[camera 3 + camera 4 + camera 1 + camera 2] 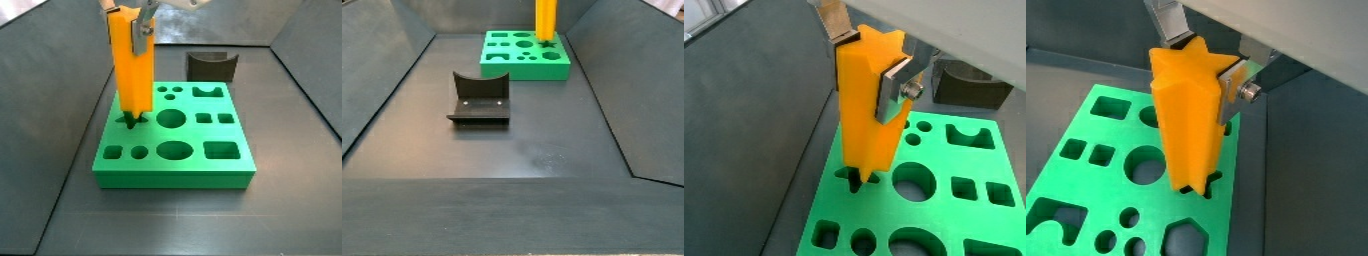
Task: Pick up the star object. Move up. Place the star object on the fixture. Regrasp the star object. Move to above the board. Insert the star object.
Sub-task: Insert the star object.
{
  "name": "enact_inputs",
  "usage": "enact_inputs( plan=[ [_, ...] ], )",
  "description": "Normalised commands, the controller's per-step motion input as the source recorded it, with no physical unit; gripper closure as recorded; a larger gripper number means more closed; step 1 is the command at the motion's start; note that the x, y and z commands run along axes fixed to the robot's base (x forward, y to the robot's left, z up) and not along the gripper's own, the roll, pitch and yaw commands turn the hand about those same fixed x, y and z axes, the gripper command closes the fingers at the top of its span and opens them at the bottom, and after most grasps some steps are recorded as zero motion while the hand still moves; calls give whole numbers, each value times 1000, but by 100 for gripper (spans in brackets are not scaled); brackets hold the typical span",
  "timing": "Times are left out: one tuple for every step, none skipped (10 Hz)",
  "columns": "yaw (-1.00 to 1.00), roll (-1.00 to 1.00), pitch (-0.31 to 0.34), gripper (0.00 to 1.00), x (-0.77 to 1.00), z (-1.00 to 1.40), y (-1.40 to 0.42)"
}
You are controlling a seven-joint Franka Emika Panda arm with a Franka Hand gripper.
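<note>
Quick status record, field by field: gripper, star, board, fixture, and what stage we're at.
gripper: above the board, shut on the star near its top end
star: upright, lower tip just above the star hole at the board's edge, all of its length above the surface
board: flat on the floor; holes empty
fixture: on the floor apart from the board, nothing on it
stage: lining up for insertion, star not yet seated
</note>
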Motion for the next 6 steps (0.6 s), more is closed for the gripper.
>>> enact_inputs(
  plan=[
    [-37, 20, 0, 100, -66, -151, -31],
    [-49, 49, 3, 100, -94, -146, -54],
    [-57, 21, 0, 100, -51, -106, -49],
    [-51, -4, -16, 100, 0, -117, -51],
    [0, -19, -51, 100, 3, -66, -3],
    [0, -44, -66, 100, 0, -100, 0]
  ],
)
